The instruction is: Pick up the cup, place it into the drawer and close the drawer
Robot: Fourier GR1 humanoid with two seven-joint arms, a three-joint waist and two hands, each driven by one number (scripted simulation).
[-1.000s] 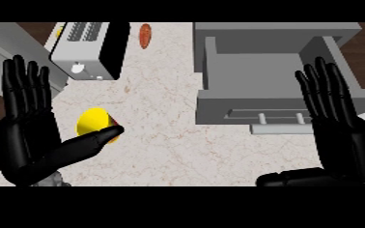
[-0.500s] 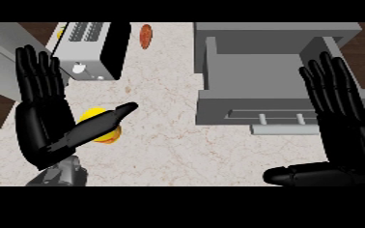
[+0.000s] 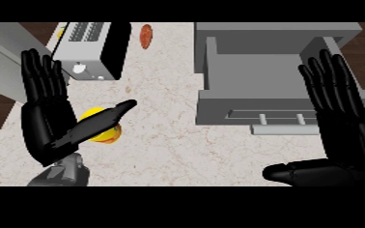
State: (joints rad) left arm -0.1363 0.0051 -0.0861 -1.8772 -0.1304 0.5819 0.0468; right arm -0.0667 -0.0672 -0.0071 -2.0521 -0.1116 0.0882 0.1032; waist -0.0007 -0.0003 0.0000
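Observation:
A yellow cup (image 3: pixel 102 126) stands on the marble counter at the left. My left hand (image 3: pixel 49 115) is open just left of it, fingers straight up, and its thumb lies across the cup's front and hides part of it. The grey drawer (image 3: pixel 264 79) stands pulled open at the right, nothing showing inside it, its handle (image 3: pixel 284 129) at the front edge. My right hand (image 3: pixel 333 101) is open over the drawer's right side, fingers straight, thumb stretched out low to the left.
A grey toaster (image 3: pixel 89 49) stands at the back left. A small reddish-brown food item (image 3: pixel 146 35) lies at the counter's far edge. Bare marble counter (image 3: pixel 167 125) runs between the cup and the drawer.
My left hand has moved up and to the right, bringing its thumb over the cup. The right hand has risen slightly. The cup has stayed where it was.

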